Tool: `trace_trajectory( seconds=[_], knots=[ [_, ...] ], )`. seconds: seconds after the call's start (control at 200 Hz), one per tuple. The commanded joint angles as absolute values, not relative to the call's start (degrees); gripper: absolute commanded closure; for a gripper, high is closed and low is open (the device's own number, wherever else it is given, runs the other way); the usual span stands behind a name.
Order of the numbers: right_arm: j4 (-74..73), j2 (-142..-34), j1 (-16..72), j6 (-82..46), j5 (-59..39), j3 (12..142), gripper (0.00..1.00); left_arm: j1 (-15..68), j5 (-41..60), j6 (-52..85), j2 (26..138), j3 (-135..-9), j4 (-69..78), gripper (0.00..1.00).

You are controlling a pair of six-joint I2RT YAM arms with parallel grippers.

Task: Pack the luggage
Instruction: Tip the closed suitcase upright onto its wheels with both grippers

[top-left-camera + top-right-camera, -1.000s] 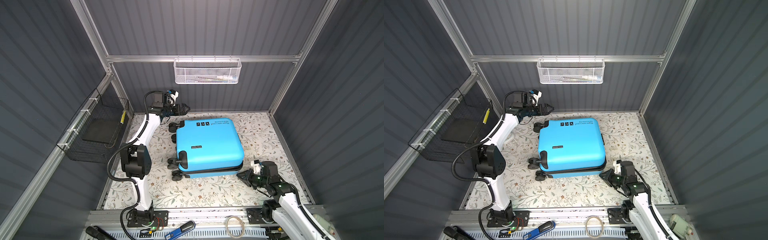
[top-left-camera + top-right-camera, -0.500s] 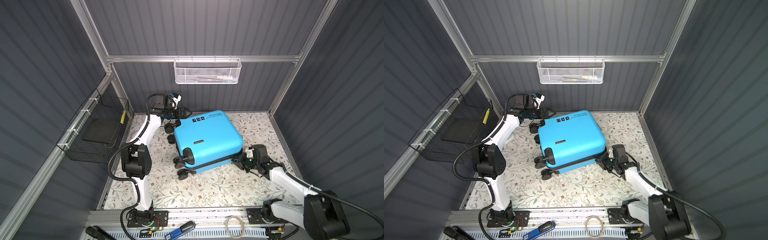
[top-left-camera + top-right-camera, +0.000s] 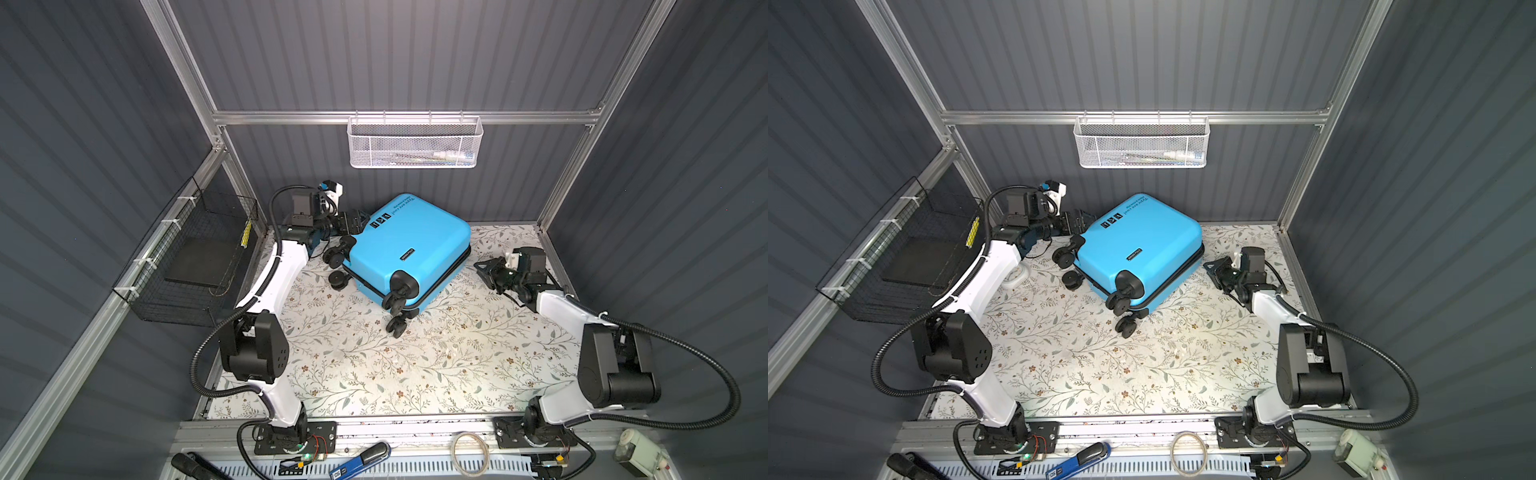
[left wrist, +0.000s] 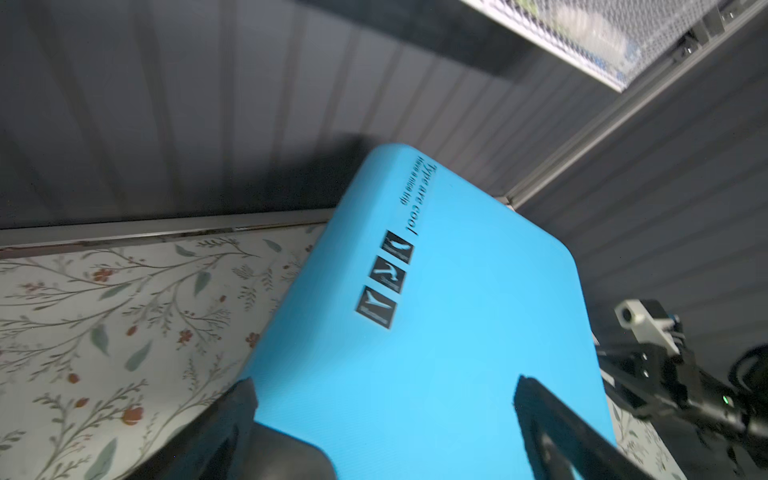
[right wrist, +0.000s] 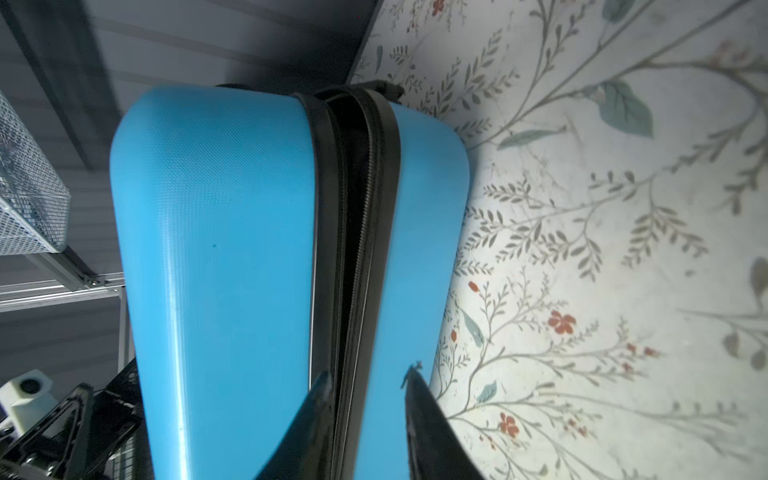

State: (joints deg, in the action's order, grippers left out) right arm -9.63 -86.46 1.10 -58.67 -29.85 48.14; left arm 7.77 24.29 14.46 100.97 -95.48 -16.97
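The luggage [image 3: 409, 245] is seen lying flat on the floral surface [image 3: 415, 365], set askew, with the white mesh basket [image 3: 413, 143] hung on the wall above and behind its far corner. The wheels [image 3: 399, 307] are turned toward the near side. No loose items to be packed can be made out around it. In the right wrist view the two shells are shown lying together, but the black zipper [image 5: 357, 249] is parted, so a narrow dark gap is left along the seam. The left pincer [image 3: 356, 220] is held spread wide at the sticker corner of the luggage, beside the far wheels; whether the shell is touched cannot be told. The right pincer [image 3: 484, 268] is placed just beside the opposite long side, apart from the shell, with its jaws parted and nothing held, and it is aimed at the seam. The step in hand is judged to be the opening of the luggage. For the next move, a fingertip would have to be worked into the gap and the upper shell lifted, while the luggage is braced at the wheel end so that it is not pushed across the surface.
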Motion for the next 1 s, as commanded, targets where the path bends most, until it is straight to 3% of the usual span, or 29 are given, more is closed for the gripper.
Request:
trace_trajectory(
  seconds=[0.0,0.18,0.39,0.5,0.875,0.995],
  knots=[
    [-9.48,-83.99,0.73,-56.89,-31.28,44.51,0.63,4.22,23.18,17.27,103.84,-94.63,-14.47,0.00],
    [-7.17,-79.74,0.44,-54.06,-33.05,41.93,0.56,3.08,30.54,15.70,109.98,-98.99,-14.60,0.00],
    [-2.87,-75.46,-0.17,-50.48,-34.50,41.94,0.34,3.25,40.97,16.04,114.06,-101.42,-15.25,0.00],
    [-1.32,-73.32,-1.00,-49.47,-34.76,41.72,0.28,4.48,45.66,16.20,113.25,-98.90,-14.29,0.00],
    [5.41,-66.78,-6.16,-44.87,-36.71,43.49,0.22,13.67,49.26,16.18,100.74,-84.09,-13.61,0.00],
    [5.89,-66.52,-8.76,-44.57,-38.34,43.68,0.22,17.88,48.31,24.68,94.34,-72.95,-3.20,0.00]
  ],
)
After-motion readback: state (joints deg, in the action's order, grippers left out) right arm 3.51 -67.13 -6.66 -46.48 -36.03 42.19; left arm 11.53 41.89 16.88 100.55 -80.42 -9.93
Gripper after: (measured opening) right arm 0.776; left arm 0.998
